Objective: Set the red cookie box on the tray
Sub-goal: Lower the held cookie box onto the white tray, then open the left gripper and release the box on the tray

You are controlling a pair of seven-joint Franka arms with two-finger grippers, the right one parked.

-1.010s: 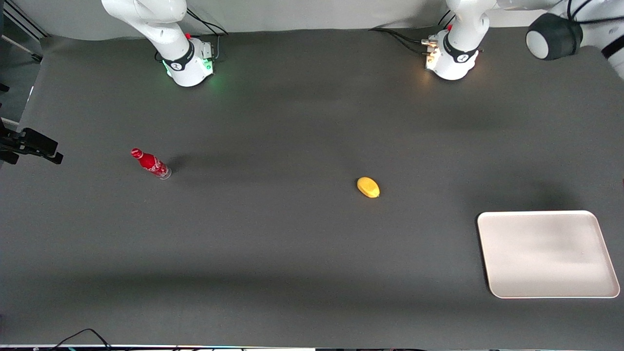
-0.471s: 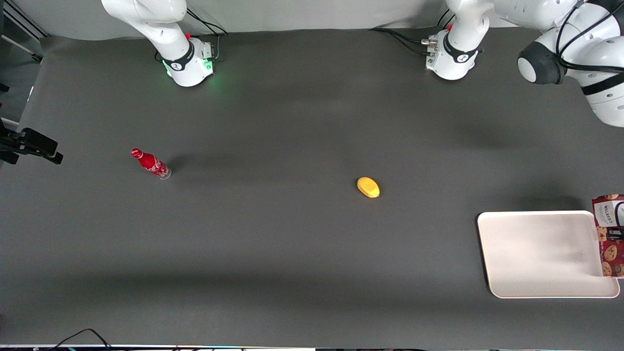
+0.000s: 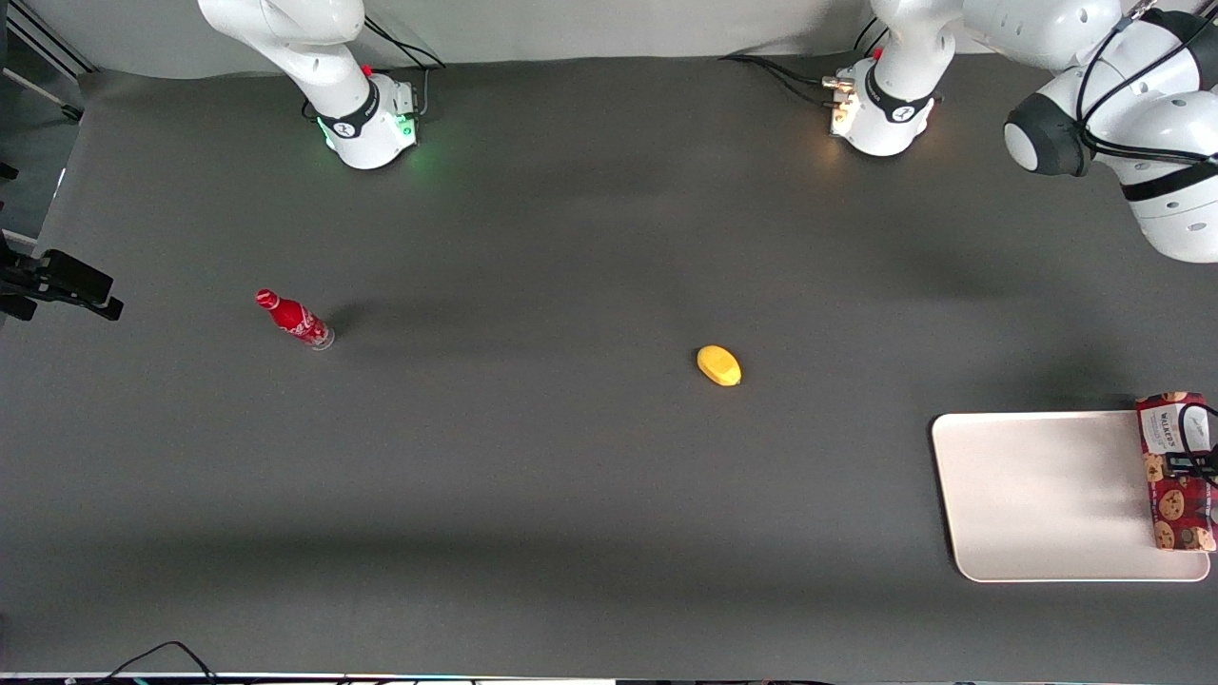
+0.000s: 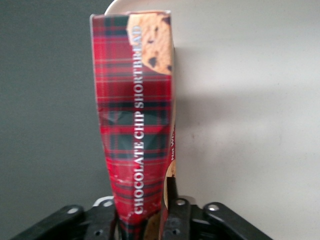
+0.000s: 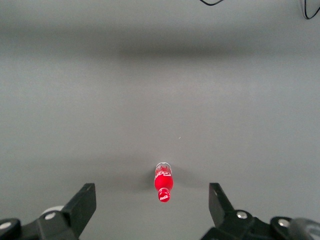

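Nearest: white tray (image 3: 1047,495), bare | over its working-arm-end edge: red cookie box (image 3: 1176,471), lowered from higher up, now overlapping the rim, pinched in the claw (image 4: 145,222) | farther: lemon (image 3: 718,365), soda bottle (image 3: 293,319) unmoved | judgement: box needs shifting inward, then lowering.
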